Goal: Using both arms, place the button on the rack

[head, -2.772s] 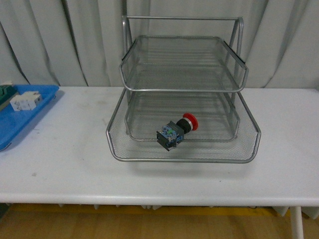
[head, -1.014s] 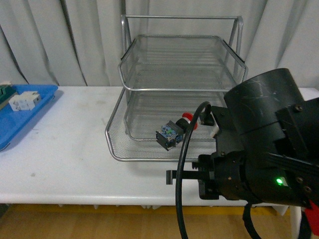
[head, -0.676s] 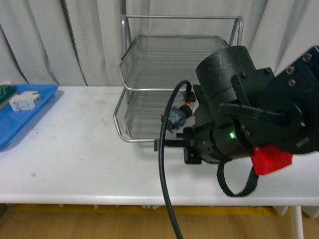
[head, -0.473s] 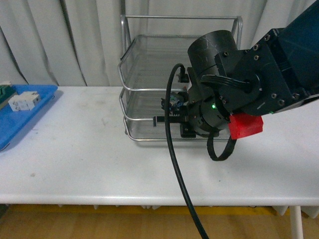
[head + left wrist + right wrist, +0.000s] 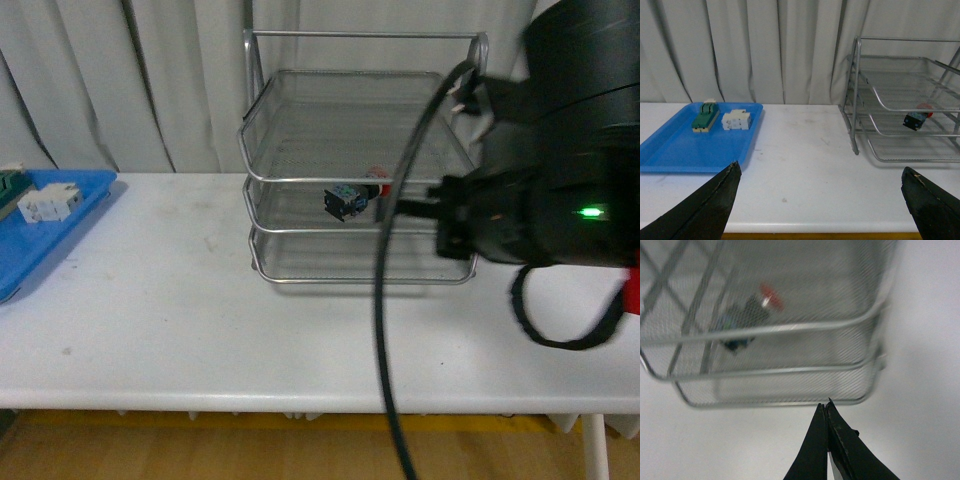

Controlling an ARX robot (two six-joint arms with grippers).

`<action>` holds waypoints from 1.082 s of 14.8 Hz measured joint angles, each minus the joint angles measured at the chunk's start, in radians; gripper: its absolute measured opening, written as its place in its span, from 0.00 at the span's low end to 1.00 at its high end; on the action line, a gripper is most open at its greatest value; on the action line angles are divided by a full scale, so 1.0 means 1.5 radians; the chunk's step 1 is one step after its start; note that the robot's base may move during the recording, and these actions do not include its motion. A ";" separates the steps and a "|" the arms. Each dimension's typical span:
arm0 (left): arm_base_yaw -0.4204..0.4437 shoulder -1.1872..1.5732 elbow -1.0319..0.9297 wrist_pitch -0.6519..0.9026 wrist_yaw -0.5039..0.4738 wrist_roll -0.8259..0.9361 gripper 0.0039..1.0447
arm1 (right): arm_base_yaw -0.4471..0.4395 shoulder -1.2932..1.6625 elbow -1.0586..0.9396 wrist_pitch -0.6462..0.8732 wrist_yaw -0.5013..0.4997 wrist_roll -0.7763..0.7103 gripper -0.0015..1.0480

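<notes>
The silver wire-mesh rack (image 5: pixel 300 180) stands at the back of the white table with all its trays slid in. The button (image 5: pixel 346 200), with a red cap and a dark body, lies on its side in the middle tray. It also shows in the left wrist view (image 5: pixel 915 120) and the right wrist view (image 5: pixel 747 312). My right gripper (image 5: pixel 826 407) is shut and empty, its tips just in front of the rack's middle front rim. The button shows in the front view. My left gripper (image 5: pixel 819 172) is open and empty, well left of the rack (image 5: pixel 855 100).
A blue plastic tray (image 5: pixel 40 235) lies at the table's far left and holds a white block (image 5: pixel 50 204). The left wrist view shows the tray (image 5: pixel 685 150) with a green-and-cream terminal block (image 5: pixel 705 117) and the white block (image 5: pixel 736 120). Grey curtains hang behind.
The pulled-out tray carrying the button has been pushed back into the rack by my right arm. The arm has since drawn back to the right. The button now sits further back.
</notes>
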 joint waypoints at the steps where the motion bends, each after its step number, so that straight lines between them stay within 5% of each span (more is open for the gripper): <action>1: 0.000 0.000 0.000 0.000 0.000 0.000 0.94 | -0.007 -0.082 -0.083 0.068 0.057 0.000 0.02; 3: 0.000 0.000 0.000 0.001 0.000 0.000 0.94 | -0.035 -0.114 -0.235 0.392 0.115 -0.096 0.02; 5: 0.001 0.000 0.000 -0.001 0.000 0.000 0.94 | -0.077 -0.176 -0.374 0.523 0.080 -0.170 0.02; 16: 0.001 0.000 0.000 -0.001 0.000 0.000 0.94 | -0.224 -0.608 -0.596 0.335 -0.076 -0.195 0.02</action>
